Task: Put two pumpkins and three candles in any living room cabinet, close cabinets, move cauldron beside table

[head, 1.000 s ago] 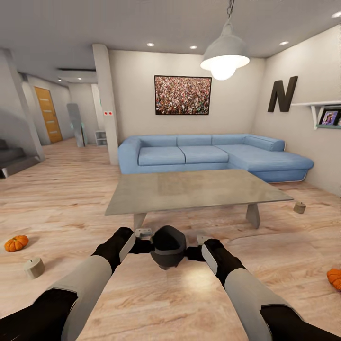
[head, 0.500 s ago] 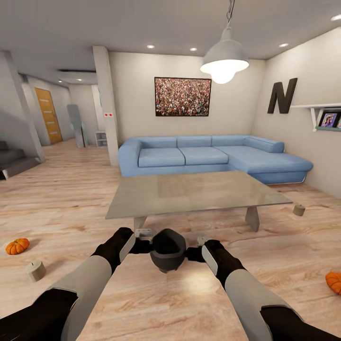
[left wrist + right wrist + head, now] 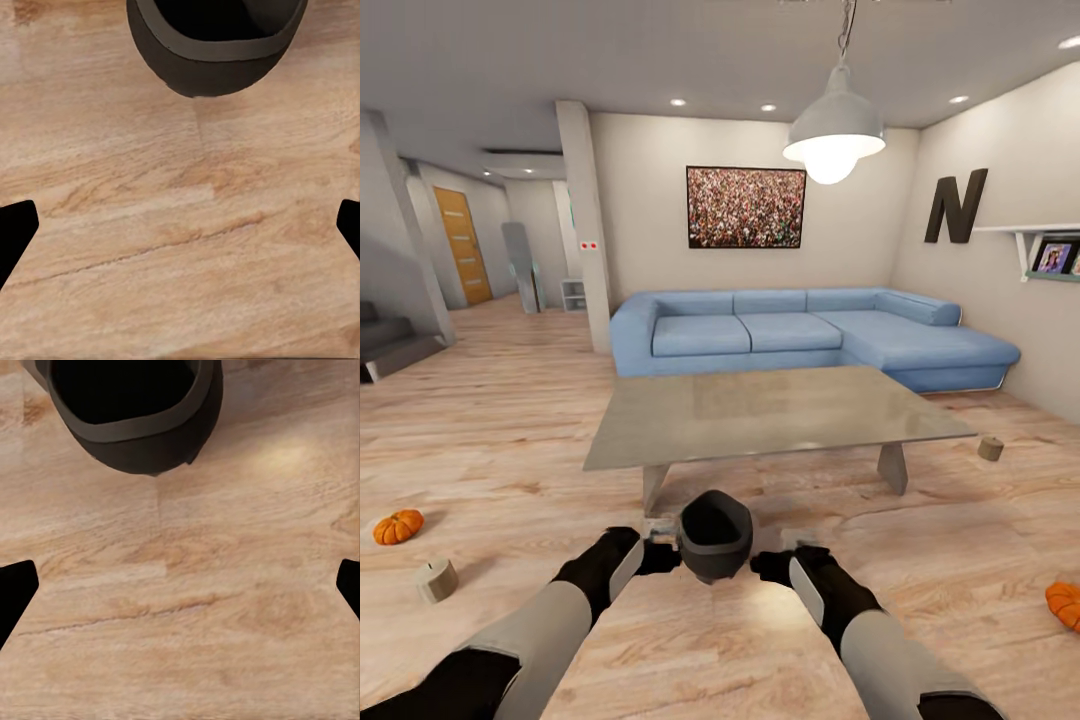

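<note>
A dark round cauldron [image 3: 715, 535] sits between my two wrists, just short of the table [image 3: 760, 415] with its glossy grey-green top. My left gripper [image 3: 660, 527] flanks it on one side and my right gripper [image 3: 778, 540] on the other. The left wrist view has the cauldron [image 3: 214, 45] beyond the open left gripper [image 3: 180, 232], with only floor between the fingertips. The right wrist view has the same: cauldron [image 3: 135, 412], open right gripper [image 3: 180, 592]. On the floor lie a pumpkin [image 3: 398, 526] and candle [image 3: 436, 579] at left, and another pumpkin [image 3: 1064, 604] and candle [image 3: 990, 448] at right. The cabinet is out of view.
A blue corner sofa [image 3: 800, 335] stands behind the table against the far wall. A pendant lamp [image 3: 833, 130] hangs over the table. A white pillar [image 3: 588, 220] and stairs [image 3: 390, 340] are at left, and a wall shelf [image 3: 1040, 245] at right. Wood floor surrounds the table.
The camera has risen slightly. Both arms and the cauldron between them sit lower and nearer in the head view than before.
</note>
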